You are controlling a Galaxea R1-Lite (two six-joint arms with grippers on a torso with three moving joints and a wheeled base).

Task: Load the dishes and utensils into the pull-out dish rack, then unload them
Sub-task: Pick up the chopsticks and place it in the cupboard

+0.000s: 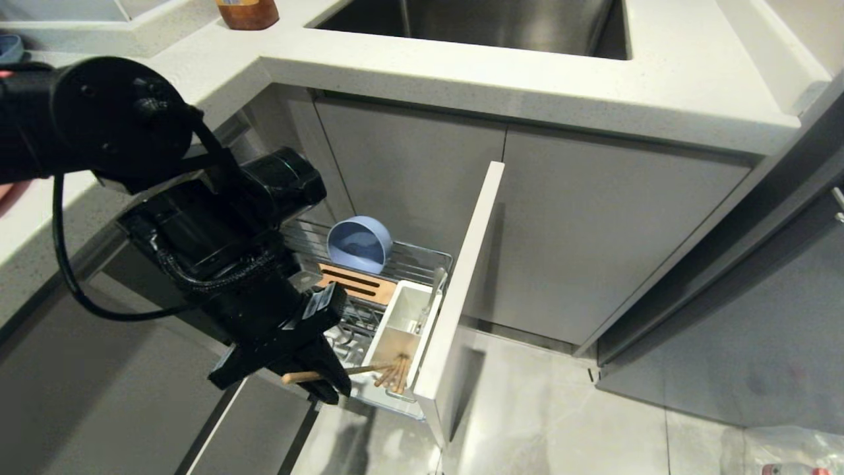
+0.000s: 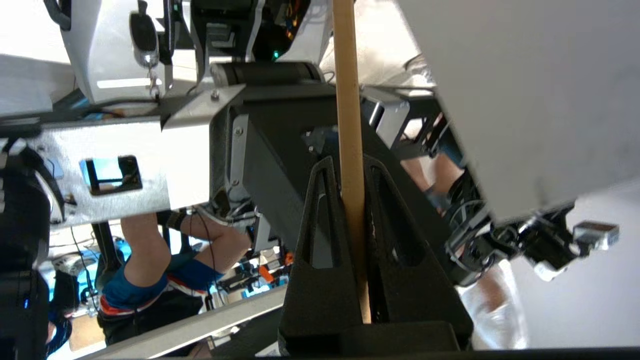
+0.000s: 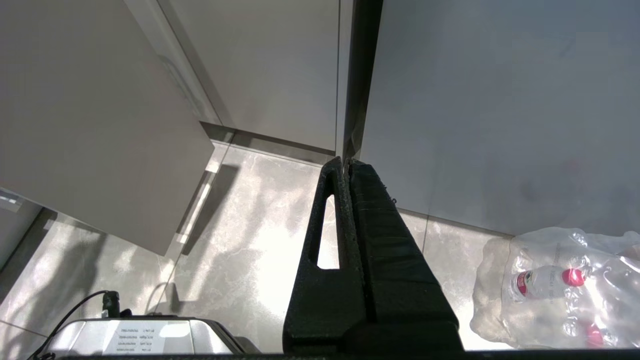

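Observation:
The pull-out dish rack [image 1: 428, 254] stands drawn out under the counter, behind its pale front panel [image 1: 461, 297]. A pale blue bowl [image 1: 359, 244] stands on edge in the rack, behind the copper-brown slotted strip [image 1: 359, 284]. The white caddy [image 1: 402, 323] holds a grey spoon [image 1: 432, 297] and wooden chopstick ends [image 1: 397, 375]. My left gripper [image 1: 323, 379] is shut on a chopstick [image 1: 297, 377] lying nearly level, its far end at the caddy. In the left wrist view the chopstick [image 2: 348, 100] runs between the fingers [image 2: 320, 225] of that gripper [image 2: 352, 170]. My right gripper [image 3: 347, 162] is shut and empty above the floor.
A steel sink [image 1: 494, 20] is set into the white counter [image 1: 593, 86], and a brown bottle [image 1: 247, 13] stands beside it. A plastic bag of bottles [image 3: 550, 285] lies on the tiled floor by the grey cabinets. A person's legs [image 2: 150, 260] show behind the robot's base.

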